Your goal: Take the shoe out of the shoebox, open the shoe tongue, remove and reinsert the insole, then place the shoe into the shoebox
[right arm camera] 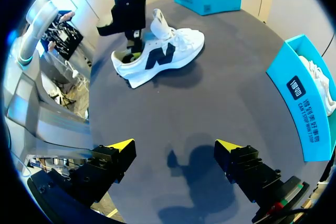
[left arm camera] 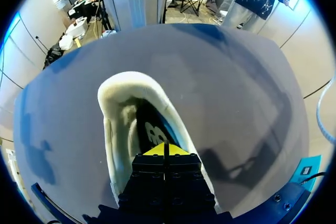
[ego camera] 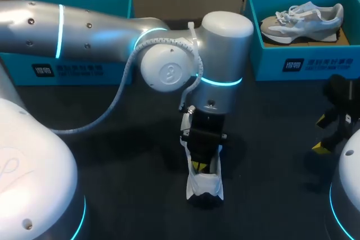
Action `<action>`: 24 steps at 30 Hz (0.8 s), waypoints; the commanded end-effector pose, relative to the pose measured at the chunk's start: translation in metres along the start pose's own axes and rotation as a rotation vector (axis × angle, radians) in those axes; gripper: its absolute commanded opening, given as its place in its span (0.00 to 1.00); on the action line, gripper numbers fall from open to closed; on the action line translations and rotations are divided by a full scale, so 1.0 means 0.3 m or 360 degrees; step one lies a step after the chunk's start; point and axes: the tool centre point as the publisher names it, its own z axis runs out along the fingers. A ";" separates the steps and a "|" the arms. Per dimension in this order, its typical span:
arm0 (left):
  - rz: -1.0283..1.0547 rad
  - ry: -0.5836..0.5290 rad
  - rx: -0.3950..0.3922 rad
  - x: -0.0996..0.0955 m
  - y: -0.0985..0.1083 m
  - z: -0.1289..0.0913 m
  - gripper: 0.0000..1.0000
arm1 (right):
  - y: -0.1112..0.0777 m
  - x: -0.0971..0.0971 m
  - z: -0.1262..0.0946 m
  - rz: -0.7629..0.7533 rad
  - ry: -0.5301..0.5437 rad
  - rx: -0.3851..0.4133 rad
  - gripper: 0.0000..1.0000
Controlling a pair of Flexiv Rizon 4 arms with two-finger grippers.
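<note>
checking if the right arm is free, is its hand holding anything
No, the right hand is open over the bare table, well apart from the white shoe.

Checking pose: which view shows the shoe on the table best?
Right wrist view: the shoe shows side-on, nearly whole. Head view: the left arm covers most. Left wrist view: only its opening.

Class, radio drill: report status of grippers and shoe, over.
Left gripper shut, inside shoe opening. Right gripper open, clear of shoe. Shoe on table. Nothing blocking.
</note>
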 end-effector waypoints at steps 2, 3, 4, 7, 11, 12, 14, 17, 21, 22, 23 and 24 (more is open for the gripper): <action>-0.0011 -0.0043 -0.0029 -0.014 0.004 0.042 0.00 | 0.000 0.003 0.001 0.0002 -0.0003 0.0003 1.00; -0.0014 -0.0059 -0.0037 -0.016 0.005 0.046 0.00 | 0.000 0.003 0.001 0.0002 -0.0003 0.0003 1.00; -0.0023 -0.0077 -0.0054 -0.018 0.008 0.051 0.00 | 0.000 0.003 0.001 0.0002 -0.0003 0.0003 1.00; -0.0038 -0.0121 -0.0089 -0.019 0.009 0.046 0.00 | 0.000 0.003 0.001 0.0002 -0.0003 0.0003 1.00; -0.0049 -0.0152 -0.0117 -0.015 0.011 -0.002 0.00 | 0.000 0.003 0.001 0.0002 -0.0003 0.0003 1.00; -0.0046 -0.0162 -0.0099 -0.012 0.010 -0.022 0.00 | 0.000 0.003 0.001 0.0002 -0.0003 0.0003 1.00; -0.0043 -0.0164 -0.0091 -0.007 0.009 -0.059 0.00 | 0.000 0.003 0.001 0.0002 -0.0003 0.0003 1.00; -0.0044 -0.0159 -0.0078 0.000 0.008 -0.105 0.00 | 0.000 0.003 0.001 0.0002 -0.0003 0.0003 1.00; -0.0011 -0.0111 -0.0071 0.006 0.001 -0.132 0.00 | 0.000 0.003 0.001 0.0002 -0.0003 0.0003 1.00; -0.0007 -0.0097 -0.0074 0.008 -0.001 -0.131 0.00 | 0.000 0.003 0.001 0.0002 -0.0003 0.0003 1.00; -0.0002 -0.0090 -0.0078 0.008 -0.002 -0.127 0.00 | 0.000 0.003 0.001 0.0002 -0.0003 0.0003 1.00; 0.0006 -0.0074 -0.0079 0.007 -0.002 -0.119 0.00 | 0.000 0.003 0.001 0.0002 -0.0003 0.0003 1.00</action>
